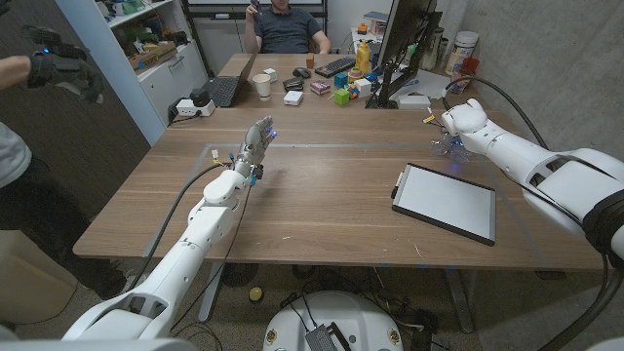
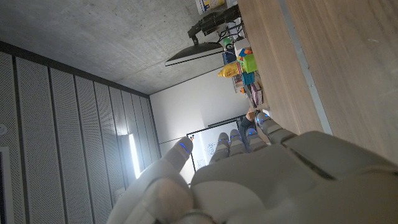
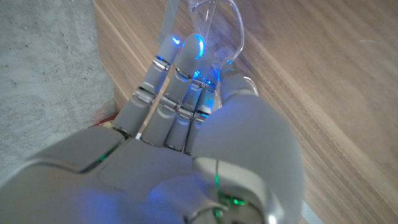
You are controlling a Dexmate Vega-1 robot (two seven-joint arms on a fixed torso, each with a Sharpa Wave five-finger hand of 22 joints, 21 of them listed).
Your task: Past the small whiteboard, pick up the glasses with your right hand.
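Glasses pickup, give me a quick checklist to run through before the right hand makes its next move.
1. Right hand past the small whiteboard: ok.
2. Fingers at the glasses: ok, right wrist view shows them against the clear frame.
3. Firm hold on the glasses: cannot tell.
4. Glasses lifted off the table: not ok, apparently on the wood.
5. Left hand apart from the pickup: ok.
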